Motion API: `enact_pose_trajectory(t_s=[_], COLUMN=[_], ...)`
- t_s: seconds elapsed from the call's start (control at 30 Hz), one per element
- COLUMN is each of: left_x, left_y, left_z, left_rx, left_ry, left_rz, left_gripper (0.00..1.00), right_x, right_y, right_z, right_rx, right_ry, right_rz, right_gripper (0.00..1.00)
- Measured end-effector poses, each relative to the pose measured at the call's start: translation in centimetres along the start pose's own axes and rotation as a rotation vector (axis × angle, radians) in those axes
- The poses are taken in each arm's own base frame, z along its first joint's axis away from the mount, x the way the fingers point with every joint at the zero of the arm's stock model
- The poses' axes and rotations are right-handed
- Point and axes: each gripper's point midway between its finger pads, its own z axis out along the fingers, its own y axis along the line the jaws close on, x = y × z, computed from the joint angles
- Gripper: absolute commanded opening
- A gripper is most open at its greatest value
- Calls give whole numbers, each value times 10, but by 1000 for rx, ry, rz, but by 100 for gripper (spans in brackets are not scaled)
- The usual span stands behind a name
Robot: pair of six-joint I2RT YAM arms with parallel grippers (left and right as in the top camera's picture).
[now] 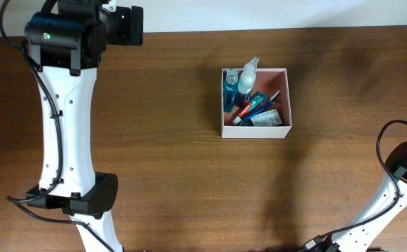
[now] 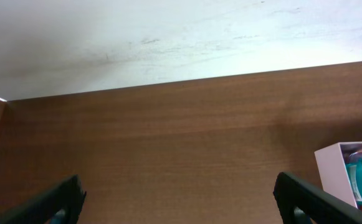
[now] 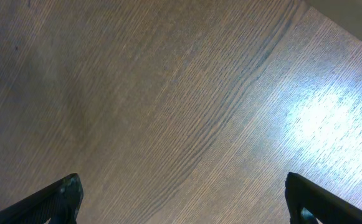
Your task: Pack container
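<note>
Left gripper (image 2: 181, 204): jaws spread wide, nothing btwn them; only its two dark fingertips (image 2: 59, 202) show, at the bottom corners of the wrist view. It hangs over bare table (image 2: 168, 143) near the far edge, w/ a pale wall (image 2: 168, 43) behind. The container (image 2: 331, 169) sits off to its right, well apart. Just one white corner and a bit of the contents poke in at the lower right of that view.

Right gripper (image 3: 187, 202): also spread wide and empty, fingers at the frame's bottom corners, wood grain w/ a bright glare below. Container doesn't show in this view.

Overhead: left gripper (image 1: 122, 24) is at top left by the table's back edge. Right arm (image 1: 399, 178) is in the lower-right corner; can't make out its gripper there. Container (image 1: 255, 131) lies right of ctr, nearer the far edge, btwn the two arms and touching neither. Inside, packed close together: blue bottle (image 1: 229, 89), clear spray bottle (image 1: 246, 78), red-and-blue tube (image 1: 251, 107), small green-and-white carton (image 1: 266, 118).
</note>
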Motion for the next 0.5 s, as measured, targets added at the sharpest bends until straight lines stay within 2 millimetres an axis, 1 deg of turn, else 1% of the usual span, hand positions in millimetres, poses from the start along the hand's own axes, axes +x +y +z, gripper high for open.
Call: enact_pose_trajectory(t_s=[0.3,0.5], left_x=[1,19], left_y=[0,0], left_z=[0,-1], left_rx=[0,0], left_ry=[6,76], left_rz=[1,16], left_gripper=[99,99], right_x=[0,0], right_y=[0,0], right_z=[0,0], right_rx=[0,0], right_ry=[-1,0], right_rz=[0,-1], right_gripper=[99,99])
